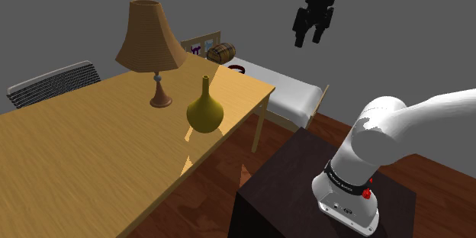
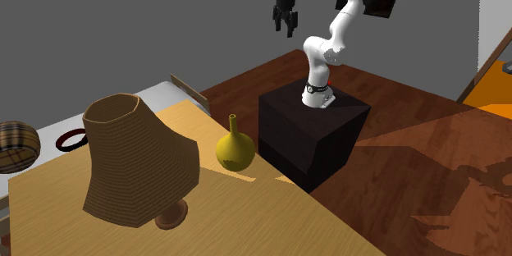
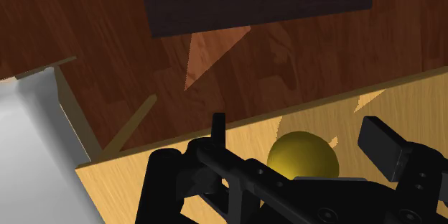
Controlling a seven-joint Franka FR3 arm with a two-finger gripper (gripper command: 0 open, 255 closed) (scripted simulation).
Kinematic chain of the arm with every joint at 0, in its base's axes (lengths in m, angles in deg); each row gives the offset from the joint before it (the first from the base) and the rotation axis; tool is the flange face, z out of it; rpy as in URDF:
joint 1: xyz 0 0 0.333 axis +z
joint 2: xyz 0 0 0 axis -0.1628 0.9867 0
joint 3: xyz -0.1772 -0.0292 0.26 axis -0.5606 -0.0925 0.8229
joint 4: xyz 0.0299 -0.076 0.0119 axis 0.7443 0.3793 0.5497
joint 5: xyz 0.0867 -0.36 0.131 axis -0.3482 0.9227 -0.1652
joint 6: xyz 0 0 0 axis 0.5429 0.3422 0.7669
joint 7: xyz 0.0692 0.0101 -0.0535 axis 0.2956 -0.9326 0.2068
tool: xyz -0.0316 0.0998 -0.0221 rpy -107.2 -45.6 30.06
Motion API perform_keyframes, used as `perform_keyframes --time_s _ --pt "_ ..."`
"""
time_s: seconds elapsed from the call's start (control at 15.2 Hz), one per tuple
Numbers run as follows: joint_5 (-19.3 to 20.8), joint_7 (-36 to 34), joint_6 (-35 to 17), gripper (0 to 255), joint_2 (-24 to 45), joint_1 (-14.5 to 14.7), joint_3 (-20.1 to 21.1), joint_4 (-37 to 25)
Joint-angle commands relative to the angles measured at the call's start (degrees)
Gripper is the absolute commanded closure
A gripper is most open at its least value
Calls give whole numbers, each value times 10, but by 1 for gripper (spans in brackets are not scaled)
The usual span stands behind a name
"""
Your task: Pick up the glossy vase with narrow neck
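The vase (image 1: 204,108) is glossy olive-yellow, with a round belly and a thin neck. It stands upright on the wooden table (image 1: 84,152) near the edge that faces the stand, beside a lamp. My black gripper (image 1: 311,30) hangs high in the air, well above the vase and off toward the shoulder view's right, open and holding nothing. In the second exterior view the gripper (image 2: 285,21) is far above the vase (image 2: 234,148). In the wrist view the vase (image 3: 303,158) lies far below, between the two spread fingers (image 3: 217,126).
A lamp (image 1: 152,46) with a brown woven shade stands close behind the vase. A bed (image 1: 286,91) with a small barrel (image 1: 222,53) lies beyond the table's end. A mesh chair (image 1: 53,82) is at the far side. The dark stand (image 1: 305,191) is on the wood floor.
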Motion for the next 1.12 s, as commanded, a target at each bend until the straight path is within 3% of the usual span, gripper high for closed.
perform_keyframes --time_s 0.0,0.53,1.06 --pt "0 0 0 0 0 0 0 0" --pt "-19 -17 -116 0 145 16 13 -18" --pt "-34 -28 -203 0 309 30 25 -85"
